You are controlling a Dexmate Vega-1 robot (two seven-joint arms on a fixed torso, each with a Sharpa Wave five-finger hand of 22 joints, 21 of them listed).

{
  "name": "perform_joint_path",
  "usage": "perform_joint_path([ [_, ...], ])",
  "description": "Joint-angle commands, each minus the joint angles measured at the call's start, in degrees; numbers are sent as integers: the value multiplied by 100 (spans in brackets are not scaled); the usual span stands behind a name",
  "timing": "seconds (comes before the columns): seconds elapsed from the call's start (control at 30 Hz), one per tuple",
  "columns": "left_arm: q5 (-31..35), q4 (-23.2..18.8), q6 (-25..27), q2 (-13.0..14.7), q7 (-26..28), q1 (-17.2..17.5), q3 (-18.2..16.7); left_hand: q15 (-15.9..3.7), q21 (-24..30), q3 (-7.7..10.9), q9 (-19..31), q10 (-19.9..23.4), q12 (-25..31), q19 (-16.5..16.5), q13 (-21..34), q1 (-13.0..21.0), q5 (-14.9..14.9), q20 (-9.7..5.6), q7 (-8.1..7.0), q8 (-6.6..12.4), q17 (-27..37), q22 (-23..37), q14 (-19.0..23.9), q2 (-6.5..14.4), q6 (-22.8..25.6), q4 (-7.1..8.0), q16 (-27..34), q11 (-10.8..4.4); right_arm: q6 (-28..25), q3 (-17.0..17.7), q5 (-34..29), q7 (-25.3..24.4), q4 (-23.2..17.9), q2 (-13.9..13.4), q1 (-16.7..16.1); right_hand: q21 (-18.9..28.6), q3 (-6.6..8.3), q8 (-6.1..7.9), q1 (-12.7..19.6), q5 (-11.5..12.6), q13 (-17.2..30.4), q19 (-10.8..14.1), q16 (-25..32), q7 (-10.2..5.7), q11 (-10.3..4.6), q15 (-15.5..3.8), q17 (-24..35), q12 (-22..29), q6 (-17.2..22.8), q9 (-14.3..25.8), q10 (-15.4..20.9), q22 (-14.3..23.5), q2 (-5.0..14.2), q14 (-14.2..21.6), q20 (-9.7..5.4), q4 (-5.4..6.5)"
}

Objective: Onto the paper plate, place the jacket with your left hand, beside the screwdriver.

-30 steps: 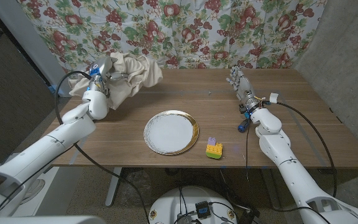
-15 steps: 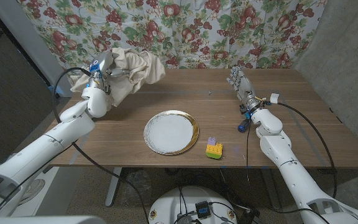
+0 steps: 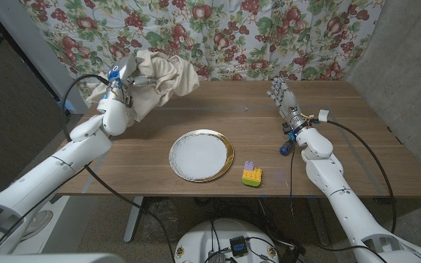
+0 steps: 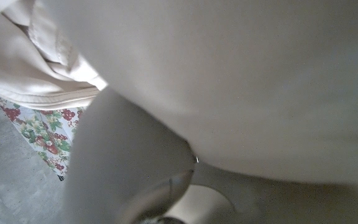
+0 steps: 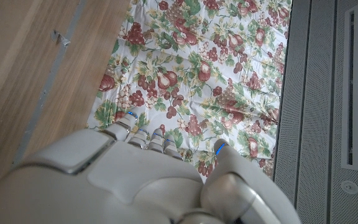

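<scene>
My left hand (image 3: 122, 79) grips the cream jacket (image 3: 161, 79) and holds it bunched up above the table's back left corner; its cloth hangs down behind my hand and wrist. Up close in the left wrist view, the jacket (image 4: 229, 81) covers the hand. The paper plate (image 3: 201, 155), white with a gold rim, lies bare at the table's middle. A blue screwdriver (image 3: 285, 149) lies on the table right of the plate, partly hidden by my right wrist. My right hand (image 3: 281, 95) stands at the back right with fingers apart and holds nothing; its back (image 5: 142, 180) shows in the right wrist view.
A small toy block (image 3: 251, 174), green, yellow and purple, stands near the front edge, right of the plate. A flowered curtain (image 3: 254, 36) hangs behind the table. Bare wood (image 3: 145, 131) lies between the jacket and the plate.
My left hand has lifted the jacket higher and carried it a little to the right. The right arm, plate, block and screwdriver have stayed put.
</scene>
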Motion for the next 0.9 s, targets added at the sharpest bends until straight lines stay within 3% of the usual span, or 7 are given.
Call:
perform_joint_path([
  [0.03, 79, -245, -250, 5, -46, 115, -118, -433, 38, -5, 13, 63, -21, -32, 14, 1356, 33, -4, -14, -17, 41, -17, 199, 1336, 76, 27, -31, -3, 38, 4, 11, 14, 4, 23, -17, 13, 41, 21, 27, -27, 17, 39, 4, -8, 19, -3, 12, 7, 8, 18, 22, 18, 36, 10, -182, 13],
  [0.9, 335, -692, -578, -28, -222, 324, -355, -433, 143, -2, 19, 103, -83, -73, 78, 1340, 33, -17, -40, -76, 128, -134, 202, 1329, 99, 31, -79, -19, 117, 39, 25, 20, -65, 35, -99, 13, 46, 24, 22, -28, 17, 40, 5, -8, 19, -3, 12, 7, 17, 18, 30, 18, 40, 14, -184, 15],
])
